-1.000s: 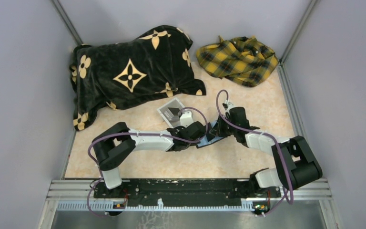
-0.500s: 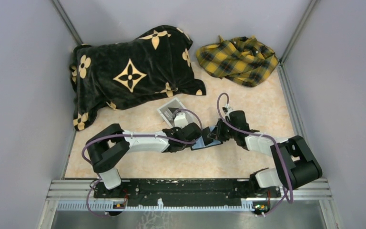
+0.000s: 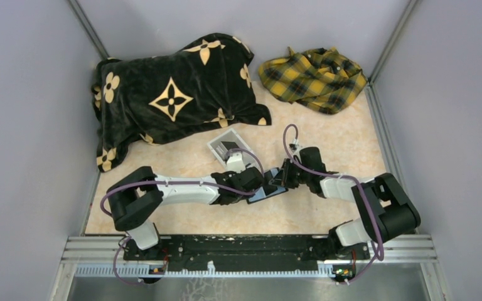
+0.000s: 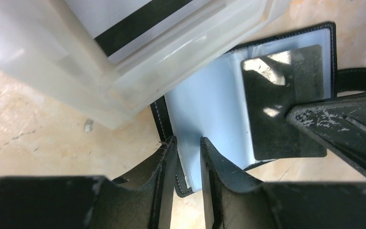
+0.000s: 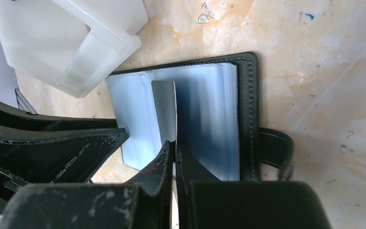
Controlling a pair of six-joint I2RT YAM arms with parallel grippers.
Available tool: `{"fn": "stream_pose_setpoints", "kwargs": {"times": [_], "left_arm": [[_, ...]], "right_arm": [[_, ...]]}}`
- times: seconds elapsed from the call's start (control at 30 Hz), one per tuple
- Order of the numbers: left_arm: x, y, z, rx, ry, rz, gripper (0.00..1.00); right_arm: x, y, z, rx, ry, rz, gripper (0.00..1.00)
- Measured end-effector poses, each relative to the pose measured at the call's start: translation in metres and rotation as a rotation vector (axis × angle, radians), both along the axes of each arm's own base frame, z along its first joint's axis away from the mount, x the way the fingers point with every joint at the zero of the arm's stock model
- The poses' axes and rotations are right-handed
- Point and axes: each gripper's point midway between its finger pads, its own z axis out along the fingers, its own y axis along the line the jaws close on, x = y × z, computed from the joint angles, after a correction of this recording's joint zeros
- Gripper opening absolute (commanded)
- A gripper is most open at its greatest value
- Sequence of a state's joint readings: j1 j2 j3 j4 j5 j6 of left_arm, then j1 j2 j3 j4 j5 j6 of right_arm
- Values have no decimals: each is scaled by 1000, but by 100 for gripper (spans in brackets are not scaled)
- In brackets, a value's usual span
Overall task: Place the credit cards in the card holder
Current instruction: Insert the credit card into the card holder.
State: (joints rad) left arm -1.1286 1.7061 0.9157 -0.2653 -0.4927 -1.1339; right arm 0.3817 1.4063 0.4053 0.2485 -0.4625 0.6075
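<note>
On the bench (image 3: 326, 138), at the centre of the top view, a clear box (image 4: 124, 71) sits just upper left of the open card holder (image 5: 209, 114). The right end effector (image 5: 174, 145) pinches a silver credit card (image 5: 164, 107) that stands edgewise against the holder's sleeves. The left end effector (image 4: 188, 141), slightly spread, hangs over the holder's edge.

Top view: bright, even, soft overhead light. Beige marbled tabletop (image 3: 326, 213) well lit, only faint soft shadows under arms.

Left wrist view: translucent white plastic box (image 4: 76, 71) glows almost overexposed and out of focus. Dark glossy plastic card (image 4: 286, 109) carries white glare patches. Left gripper (image 4: 187, 140) close to lens, blurred, nearly black.

Right wrist view: right gripper (image 5: 174, 144) soft-edged, dark. Black bifold card holder (image 5: 209, 119) has blue cast on pale sleeves, shading darker toward middle.
</note>
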Motion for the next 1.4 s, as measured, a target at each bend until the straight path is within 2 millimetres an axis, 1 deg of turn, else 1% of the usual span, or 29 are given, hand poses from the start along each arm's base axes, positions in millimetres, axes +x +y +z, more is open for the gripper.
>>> {"fn": "stream_pose_setpoints", "kwargs": {"times": [0.13,0.27,0.4,0.5,0.57,0.83,0.93,1.0,1.17,1.27,1.33,1.4], "left_arm": [[-8,11,1,37,14,8,34],[-17,27,0,76,30,20,35],[-22,34,0,88,40,34,36],[-23,36,0,88,39,40,44],[-23,35,2,82,35,37,48],[-23,36,4,104,26,8,51],[-25,42,6,132,31,-5,53],[-25,42,11,127,24,-10,53],[-21,35,37,57,-20,-28,54],[-20,32,48,22,-39,-32,52],[-20,32,50,10,-42,-28,51],[-23,38,45,10,-34,-18,49]], "right_arm": [[-2,3,0,13,11,12,0],[-2,4,-2,16,12,13,0],[-2,6,-2,29,14,19,0],[-1,7,-2,35,13,22,0],[-1,8,-1,37,11,24,0],[-4,15,-2,38,6,43,0],[-3,16,-2,41,3,46,0],[-3,17,-2,43,-1,47,0],[-1,19,-2,46,-9,51,0],[-1,20,-2,47,-7,49,0],[-1,20,-2,47,-7,49,0],[-1,20,-2,46,-9,49,0]]}}
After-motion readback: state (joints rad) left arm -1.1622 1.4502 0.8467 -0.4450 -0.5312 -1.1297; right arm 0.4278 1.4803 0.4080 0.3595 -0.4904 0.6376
